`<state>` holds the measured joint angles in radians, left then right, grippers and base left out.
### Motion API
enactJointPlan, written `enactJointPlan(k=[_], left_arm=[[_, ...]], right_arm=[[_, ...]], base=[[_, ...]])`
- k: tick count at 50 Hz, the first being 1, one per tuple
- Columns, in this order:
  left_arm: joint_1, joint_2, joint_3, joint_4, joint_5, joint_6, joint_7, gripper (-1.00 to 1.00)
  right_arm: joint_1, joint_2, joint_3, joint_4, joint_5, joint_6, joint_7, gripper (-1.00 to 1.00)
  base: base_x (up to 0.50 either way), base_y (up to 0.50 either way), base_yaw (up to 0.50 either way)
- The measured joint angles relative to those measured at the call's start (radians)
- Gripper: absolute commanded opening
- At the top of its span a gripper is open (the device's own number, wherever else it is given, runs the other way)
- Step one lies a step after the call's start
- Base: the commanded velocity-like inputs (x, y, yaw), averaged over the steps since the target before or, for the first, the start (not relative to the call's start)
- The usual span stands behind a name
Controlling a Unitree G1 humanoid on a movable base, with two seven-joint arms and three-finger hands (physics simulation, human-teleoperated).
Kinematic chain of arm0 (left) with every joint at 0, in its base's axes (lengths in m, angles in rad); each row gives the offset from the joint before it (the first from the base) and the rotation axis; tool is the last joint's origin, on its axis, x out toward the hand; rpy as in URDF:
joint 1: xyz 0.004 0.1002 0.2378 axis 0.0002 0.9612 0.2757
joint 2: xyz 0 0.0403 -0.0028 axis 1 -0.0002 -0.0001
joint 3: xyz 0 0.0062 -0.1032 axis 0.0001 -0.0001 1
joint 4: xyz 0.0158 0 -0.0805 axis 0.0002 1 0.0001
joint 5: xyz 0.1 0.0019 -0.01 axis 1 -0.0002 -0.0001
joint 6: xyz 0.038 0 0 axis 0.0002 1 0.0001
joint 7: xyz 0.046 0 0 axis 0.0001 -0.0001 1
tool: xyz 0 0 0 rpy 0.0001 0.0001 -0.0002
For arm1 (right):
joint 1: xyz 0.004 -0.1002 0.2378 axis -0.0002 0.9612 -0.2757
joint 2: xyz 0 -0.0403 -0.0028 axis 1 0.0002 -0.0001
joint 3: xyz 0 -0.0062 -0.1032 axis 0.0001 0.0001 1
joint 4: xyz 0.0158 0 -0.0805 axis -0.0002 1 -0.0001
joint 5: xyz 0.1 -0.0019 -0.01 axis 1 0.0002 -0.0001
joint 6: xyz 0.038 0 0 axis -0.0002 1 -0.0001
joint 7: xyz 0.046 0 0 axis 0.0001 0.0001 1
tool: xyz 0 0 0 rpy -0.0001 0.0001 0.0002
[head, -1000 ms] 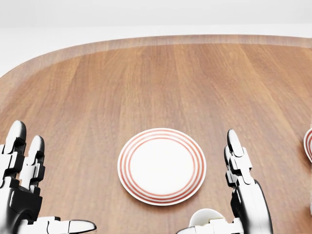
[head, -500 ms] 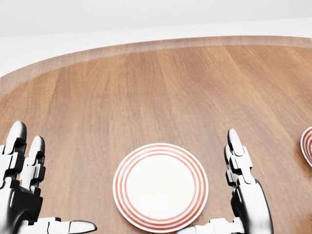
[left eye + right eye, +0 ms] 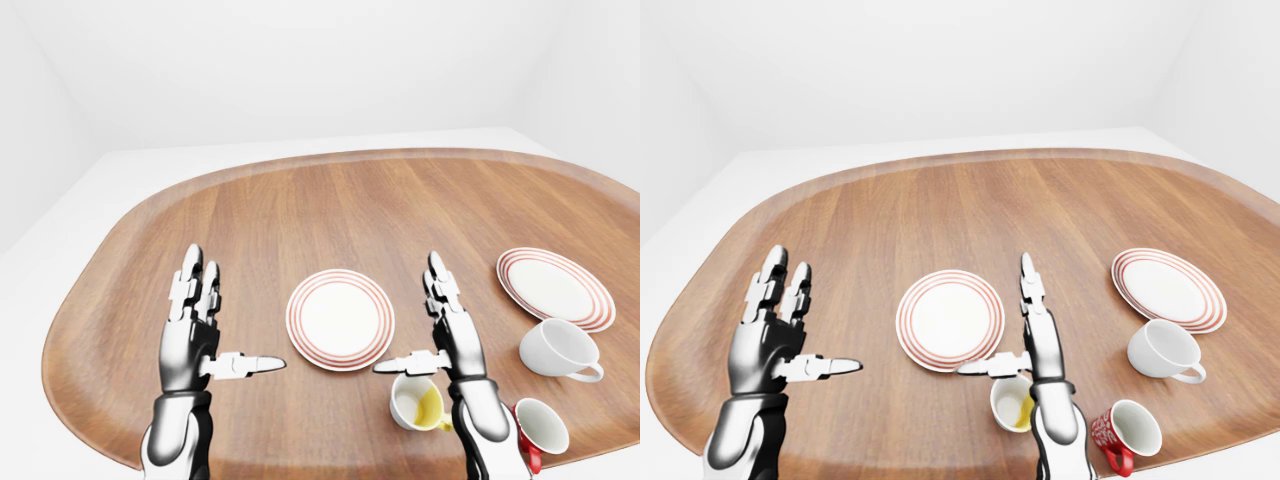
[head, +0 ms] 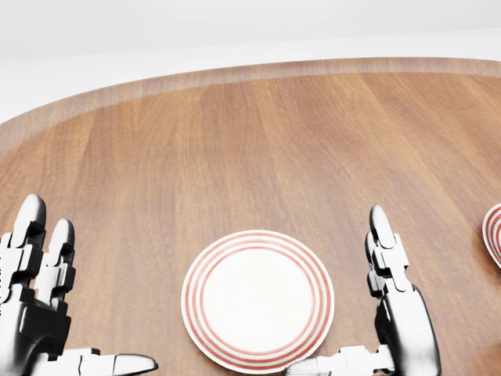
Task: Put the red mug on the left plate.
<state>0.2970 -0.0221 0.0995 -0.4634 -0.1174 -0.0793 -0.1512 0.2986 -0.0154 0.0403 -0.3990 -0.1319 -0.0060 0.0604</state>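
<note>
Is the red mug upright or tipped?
Upright. The red mug stands upright on the table, its open white mouth facing up, to the right of the right hand in the right-eye view.

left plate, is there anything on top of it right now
Nothing. The left plate shows a bare white centre inside its red rings. The red mug stands upright on the table, lower right, beside the right hand's wrist. No part of the plate is covered.

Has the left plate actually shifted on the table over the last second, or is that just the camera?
Cannot tell for sure: the left plate sits lower in the head view, but the table edge shifted too, so the camera moved.
</note>
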Motion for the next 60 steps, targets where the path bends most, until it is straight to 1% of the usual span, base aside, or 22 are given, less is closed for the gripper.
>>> enactJointPlan(k=[2, 4, 5, 8, 10, 15, 17, 19, 21, 23, 25, 27, 30, 33, 36, 39, 42, 47, 52, 56, 58, 60], left_arm=[[-0.002, 0.001, -0.001, 0.001, 0.001, 0.001, 0.001, 1.0], [-0.005, 0.001, -0.002, 0.003, 0.002, 0.004, 0.002, 1.0], [-0.006, 0.001, -0.003, 0.005, 0.003, 0.004, 0.002, 1.0], [-0.01, 0.003, -0.007, 0.012, 0.006, 0.003, 0.003, 1.0], [-0.013, 0.004, -0.008, 0.016, 0.006, 0.003, 0.004, 1.0], [-0.019, 0.005, -0.01, 0.022, 0.006, 0.007, 0.006, 1.0], [-0.02, 0.006, -0.012, 0.022, 0.008, 0.008, 0.008, 1.0], [-0.021, 0.006, -0.015, 0.023, 0.01, 0.009, 0.01, 1.0], [-0.022, 0.006, -0.017, 0.023, 0.012, 0.011, 0.011, 1.0], [-0.021, 0.007, -0.02, 0.022, 0.012, 0.012, 0.012, 1.0], [-0.021, 0.007, -0.02, 0.02, 0.012, 0.013, 0.013, 1.0], [-0.021, 0.008, -0.021, 0.018, 0.012, 0.015, 0.013, 1.0], [-0.021, 0.008, -0.021, 0.016, 0.011, 0.017, 0.014, 1.0], [-0.021, 0.009, -0.018, 0.013, 0.008, 0.02, 0.013, 1.0], [-0.02, 0.009, -0.014, 0.008, 0.005, 0.024, 0.011, 1.0], [-0.02, 0.008, -0.012, 0.004, 0.004, 0.027, 0.011, 1.0], [-0.02, 0.007, -0.011, 0.001, 0.005, 0.03, 0.01, 1.0], [-0.024, 0.008, -0.005, -0.001, 0.002, 0.037, 0.01, 1.0], [-0.025, 0.007, -0.003, -0.002, 0.002, 0.04, 0.009, 1.0], [-0.029, 0.007, -0.005, 0.0, 0.003, 0.045, 0.009, 1.0], [-0.03, 0.007, -0.007, 0.0, 0.003, 0.046, 0.01, 1.0], [-0.027, 0.007, -0.007, -0.003, 0.002, 0.048, 0.009, 1.0]], right_arm=[[-0.008, -0.001, -0.008, -0.01, -0.021, 0.031, -0.01, 1.0], [-0.019, -0.002, -0.015, -0.021, -0.056, 0.079, -0.021, 1.0], [-0.027, -0.004, -0.02, -0.026, -0.093, 0.093, -0.031, 1.0], [-0.041, -0.014, -0.032, -0.056, -0.224, 0.093, -0.047, 1.0], [-0.033, -0.025, -0.043, -0.093, -0.325, 0.093, -0.035, 1.0], [0.025, -0.034, -0.095, -0.176, -0.625, 0.093, 0.072, 1.0], [0.066, -0.024, -0.14, -0.21, -0.745, 0.093, 0.132, 1.0], [0.11, -0.002, -0.204, -0.248, -0.857, 0.093, 0.187, 1.0], [0.148, 0.03, -0.285, -0.286, -0.941, 0.093, 0.238, 1.0], [0.182, 0.07, -0.391, -0.326, -0.99, 0.093, 0.28, 1.0], [0.206, 0.11, -0.509, -0.362, -1.013, 0.092, 0.316, 1.0], [0.222, 0.148, -0.63, -0.389, -1.016, 0.076, 0.348, 1.0], [0.23, 0.193, -0.807, -0.41, -1.012, 0.036, 0.389, 1.0], [0.23, 0.221, -0.963, -0.403, -0.998, -0.01, 0.417, 1.0], [0.228, 0.236, -1.097, -0.383, -0.977, -0.05, 0.433, 1.0], [0.226, 0.241, -1.21, -0.357, -0.955, -0.081, 0.438, 1.0], [0.224, 0.244, -1.303, -0.333, -0.933, -0.081, 0.437, 1.0], [0.218, 0.243, -1.411, -0.297, -0.911, -0.081, 0.427, 1.0], [0.209, 0.239, -1.462, -0.27, -0.907, -0.081, 0.413, 1.0], [0.188, 0.228, -1.46, -0.267, -0.927, -0.08, 0.407, 1.0], [0.171, 0.213, -1.44, -0.265, -0.943, -0.068, 0.405, 1.0], [0.153, 0.191, -1.411, -0.259, -0.961, -0.047, 0.408, 1.0]], base=[[0.0, 0.0, 0.0], [0.0, 0.0, 0.0], [0.0, 0.0, 0.0], [0.0, 0.0, 0.0], [0.0, 0.0, 0.0], [0.0, 0.0, 0.0], [0.0, 0.0, 0.0], [0.0, 0.0, 0.0], [0.0, 0.0, 0.0], [0.0, 0.0, 0.0], [0.0, 0.0, 0.0], [0.0, 0.0, 0.0], [0.0, 0.0, 0.0], [0.0, 0.0, 0.0], [0.0, 0.0, 0.0], [0.0, 0.0, 0.0], [0.0, 0.0, 0.0], [0.0, 0.0, 0.0], [0.0, 0.0, 0.0], [0.0, 0.0, 0.0], [0.0, 0.0, 0.0], [0.0, 0.0, 0.0]])
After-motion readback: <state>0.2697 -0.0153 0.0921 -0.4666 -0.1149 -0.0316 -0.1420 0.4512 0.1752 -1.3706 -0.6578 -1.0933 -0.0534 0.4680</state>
